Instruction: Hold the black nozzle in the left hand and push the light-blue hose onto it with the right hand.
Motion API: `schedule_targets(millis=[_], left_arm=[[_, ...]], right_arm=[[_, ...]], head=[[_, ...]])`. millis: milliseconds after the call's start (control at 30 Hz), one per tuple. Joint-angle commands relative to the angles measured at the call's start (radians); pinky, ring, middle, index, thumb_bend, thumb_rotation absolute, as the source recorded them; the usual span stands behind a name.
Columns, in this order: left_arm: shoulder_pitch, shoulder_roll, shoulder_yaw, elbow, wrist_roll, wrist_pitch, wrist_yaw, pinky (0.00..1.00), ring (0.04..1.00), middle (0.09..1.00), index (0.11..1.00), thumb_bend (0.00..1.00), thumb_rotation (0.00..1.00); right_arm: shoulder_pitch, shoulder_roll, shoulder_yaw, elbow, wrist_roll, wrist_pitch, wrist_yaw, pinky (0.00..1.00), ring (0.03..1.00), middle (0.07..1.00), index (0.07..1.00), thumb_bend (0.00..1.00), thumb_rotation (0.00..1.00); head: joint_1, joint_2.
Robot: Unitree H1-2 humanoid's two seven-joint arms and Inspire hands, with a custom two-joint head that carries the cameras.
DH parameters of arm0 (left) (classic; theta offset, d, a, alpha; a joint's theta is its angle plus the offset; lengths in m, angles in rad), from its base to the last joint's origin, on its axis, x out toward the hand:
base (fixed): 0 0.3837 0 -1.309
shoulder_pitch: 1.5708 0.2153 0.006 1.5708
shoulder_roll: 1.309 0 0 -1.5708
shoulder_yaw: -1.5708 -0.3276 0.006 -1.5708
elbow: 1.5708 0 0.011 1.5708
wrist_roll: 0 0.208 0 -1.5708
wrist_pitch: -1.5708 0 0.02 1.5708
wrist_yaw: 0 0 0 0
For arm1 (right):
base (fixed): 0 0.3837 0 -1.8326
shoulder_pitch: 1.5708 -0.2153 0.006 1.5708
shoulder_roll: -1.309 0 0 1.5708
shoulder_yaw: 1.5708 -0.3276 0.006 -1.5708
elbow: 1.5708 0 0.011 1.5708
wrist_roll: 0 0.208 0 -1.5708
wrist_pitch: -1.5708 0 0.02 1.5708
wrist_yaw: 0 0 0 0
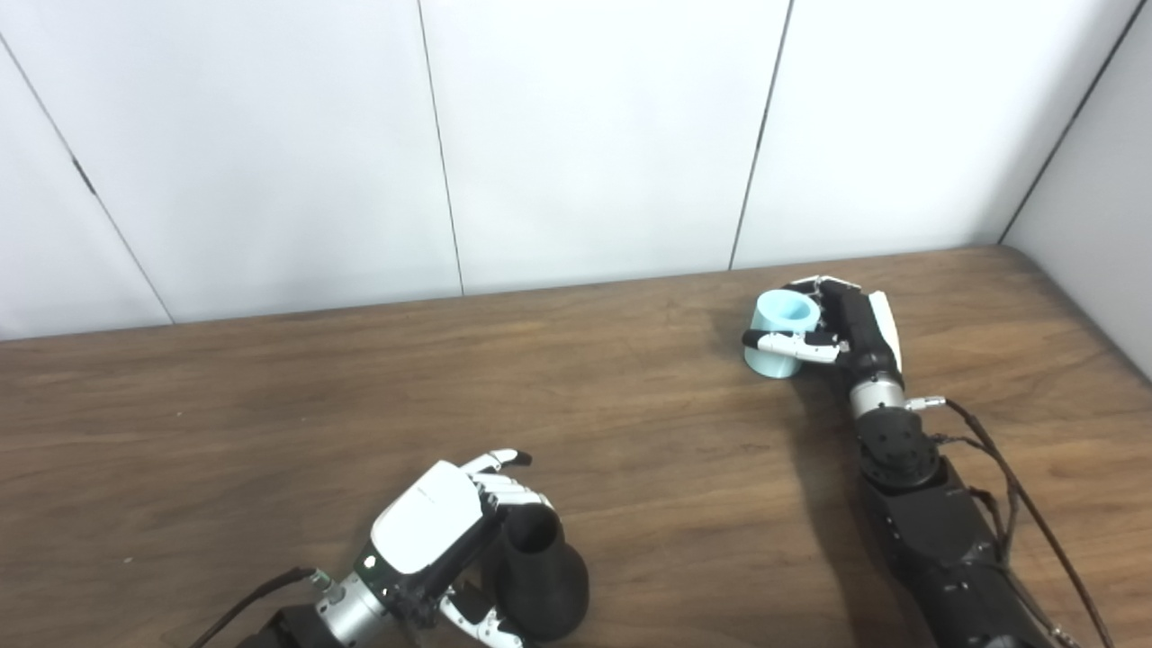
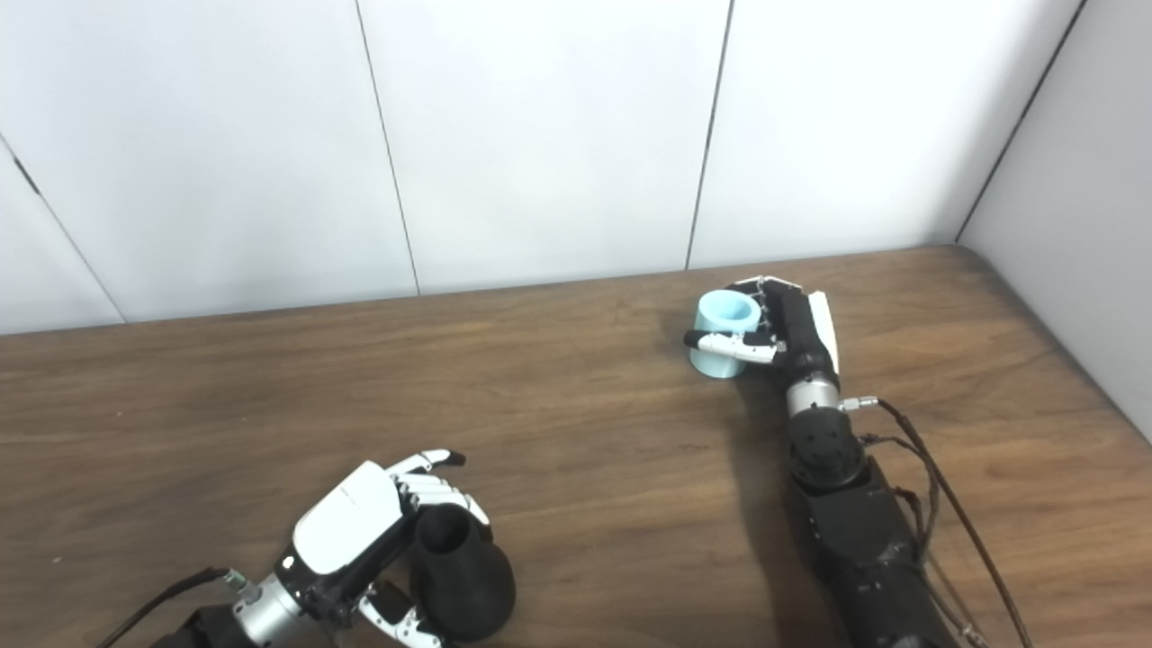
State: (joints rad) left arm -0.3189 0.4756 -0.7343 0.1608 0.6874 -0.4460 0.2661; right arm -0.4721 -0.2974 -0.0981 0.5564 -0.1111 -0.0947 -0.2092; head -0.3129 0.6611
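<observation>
The left hand point(image 1: 432, 531) has its fingers point(image 1: 517, 493) wrapped around the black nozzle point(image 1: 540, 576) at 6 o'clock on the desk point(image 1: 270, 423); the right hand point(image 1: 850, 328) has its fingers point(image 1: 792, 343) pinching the light-blue hose point(image 1: 781, 337) at 2 o'clock.

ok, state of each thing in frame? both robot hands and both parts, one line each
left robot hand: wrapped around the black nozzle, near table edge
black nozzle: upright on the table, open end up, wide base down
right robot hand: closed on the light-blue hose, far right
light-blue hose: short piece, upright, open end up, apart from the nozzle
table: wooden, carrying both parts
</observation>
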Motion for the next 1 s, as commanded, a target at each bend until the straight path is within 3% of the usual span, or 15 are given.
schedule_targets(millis=[0,267,500,767,967], left_arm=[[0.115,-0.013,-0.051,0.042,-0.005,-0.024,-0.016,0.83,0.489,0.488,0.475,0.52,0.00],[0.117,-0.012,-0.051,0.045,-0.005,-0.024,-0.016,0.84,0.490,0.486,0.477,0.52,0.00],[0.108,-0.026,-0.058,0.055,0.002,-0.024,-0.025,0.83,0.490,0.487,0.476,0.52,0.00],[0.083,-0.060,-0.076,0.149,0.017,-0.024,0.003,0.82,0.494,0.495,0.466,0.52,0.00],[0.068,-0.075,-0.075,0.172,0.047,-0.023,0.002,0.82,0.496,0.497,0.463,0.52,0.00]], right_arm=[[-0.028,-0.010,0.001,-0.005,0.000,-0.006,0.015,0.39,0.455,0.476,0.484,0.52,0.00],[-0.005,-0.008,0.002,-0.063,0.000,0.012,0.021,0.41,0.468,0.476,0.477,0.52,0.00],[0.040,0.001,0.003,-0.247,0.016,0.096,0.075,0.38,0.444,0.466,0.497,0.52,0.00],[0.066,0.013,0.006,-0.420,0.025,0.128,0.125,0.31,0.413,0.450,0.513,0.52,0.00],[0.077,0.038,0.017,-0.611,0.025,0.214,0.159,0.27,0.407,0.438,0.506,0.52,0.00]], head=[[-0.002,0.002],[-0.005,0.004],[0.004,0.013],[0.024,0.014],[0.031,0.015]])
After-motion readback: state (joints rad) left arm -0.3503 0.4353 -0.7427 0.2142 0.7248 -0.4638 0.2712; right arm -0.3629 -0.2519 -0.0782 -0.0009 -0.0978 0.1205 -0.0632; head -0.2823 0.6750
